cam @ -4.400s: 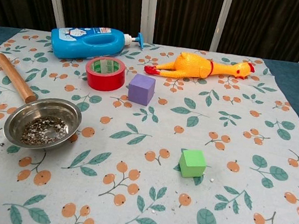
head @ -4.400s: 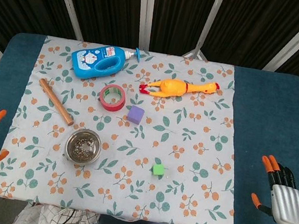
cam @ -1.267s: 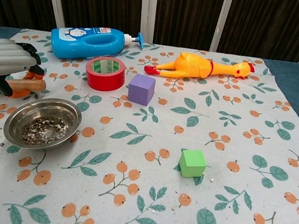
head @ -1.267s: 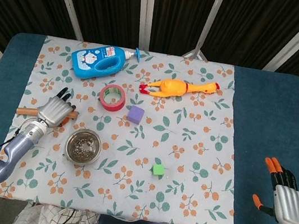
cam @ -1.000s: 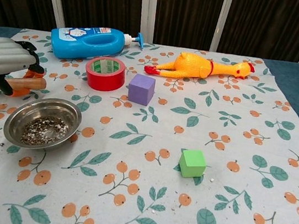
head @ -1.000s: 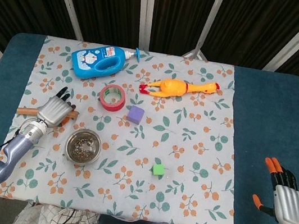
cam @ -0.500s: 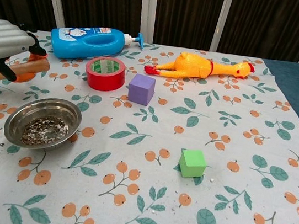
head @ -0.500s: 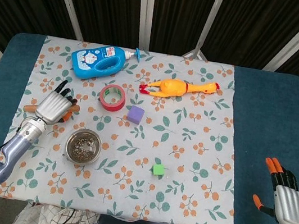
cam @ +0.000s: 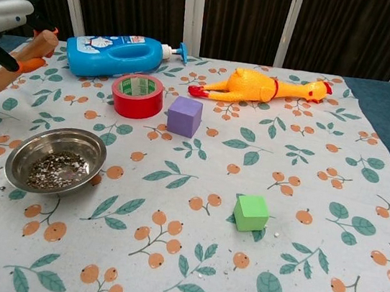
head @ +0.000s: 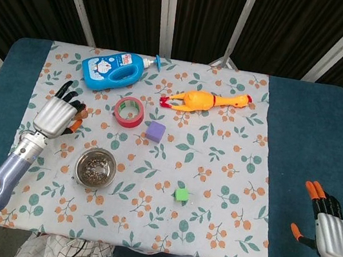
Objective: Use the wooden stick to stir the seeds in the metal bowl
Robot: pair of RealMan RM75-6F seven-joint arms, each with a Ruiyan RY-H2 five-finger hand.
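While the left hand (head: 56,117) grips the wooden stick (cam: 11,68) lifted at the metal bowl's (head: 95,168) ten o'clock, the right hand (head: 328,233) idles spread, so stirring the seeds (cam: 56,167) remains undone.

Bare cloth around metal bowl (cam: 55,161), red tape (cam: 137,96) beyond, purple cube (cam: 184,116) seemingly well clear
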